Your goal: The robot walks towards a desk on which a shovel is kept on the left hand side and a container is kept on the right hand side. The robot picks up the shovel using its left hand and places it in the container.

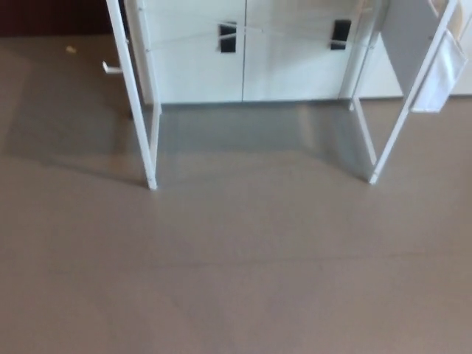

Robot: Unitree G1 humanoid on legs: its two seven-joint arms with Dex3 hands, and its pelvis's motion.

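Head view: a wide stretch of grey-brown floor (236,280) fills the lower two-thirds of the frame, bare and slightly blurred. At the top stand the white legs of a desk frame: the left leg (136,96) runs down from the upper edge and meets the floor at its foot just left of centre, with a second slimmer leg close behind it; the right leg (405,110) slants down from the upper right corner to its foot on the floor. Only the legs show; the desk's top lies above the frame, so the shovel and the container cannot be seen, and their places cannot be told from this view.

Behind the legs stands a white cabinet (243,59) with two doors side by side, each carrying a small black handle (228,37) near the top. A pale cloth or sheet (439,74) hangs beside the right leg at the upper right. A grey shadow lies on the floor between the legs and out to the left. A small pale scrap (71,49) lies on the floor at the upper left, near a dark wall base.

Neither robot hand appears in the frame, so how either is set cannot be told.
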